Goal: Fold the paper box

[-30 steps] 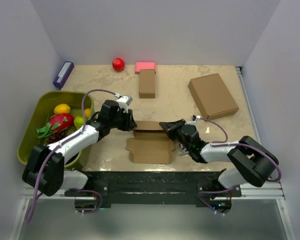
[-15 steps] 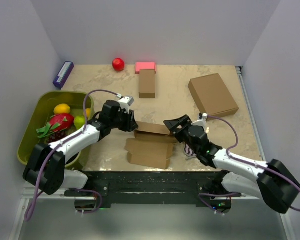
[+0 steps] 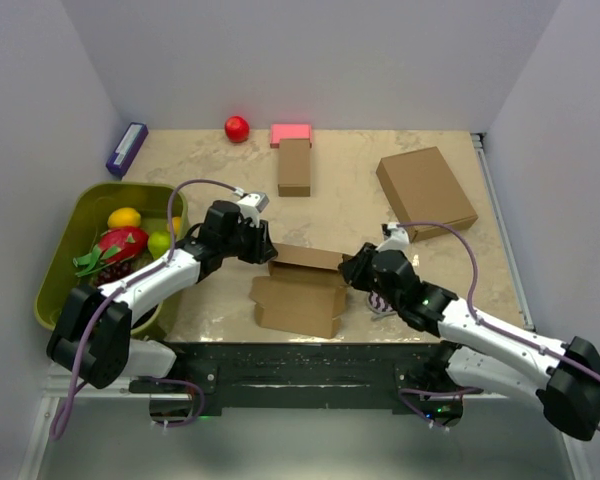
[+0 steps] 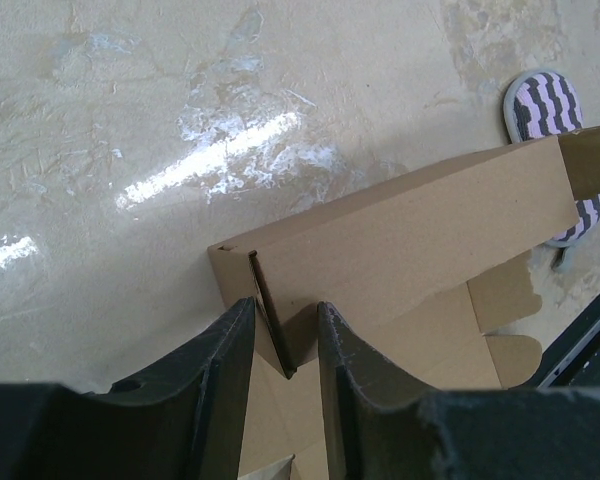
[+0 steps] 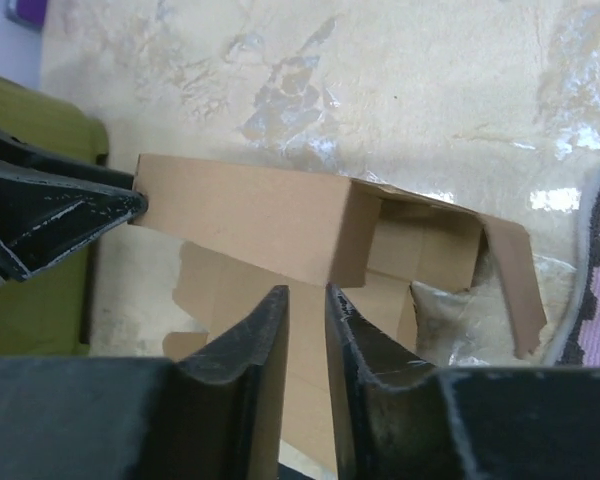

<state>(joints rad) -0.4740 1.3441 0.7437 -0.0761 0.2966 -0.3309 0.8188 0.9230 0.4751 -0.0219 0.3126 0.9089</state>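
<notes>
Top external view: paper box (image 3: 298,300) of plain matte brown cardboard, half-formed, with one long wall raised over a flat die-cut sheet with tabs. It lies near the front middle of the glossy marbled surface (image 3: 350,190). Left gripper (image 4: 285,315), arm stretched low, pinches the wall's left end. Right gripper (image 5: 306,295) sits low at the right end, jaws narrow; cannot tell whether it grips.

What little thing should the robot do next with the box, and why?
Probably ease the right claw forward onto the raised wall of the paper box and pinch it. The left claw grips that wall's left end, but the right claw sits just short of the cardboard, nothing between its fingers, and the right end flap hangs open.
</notes>
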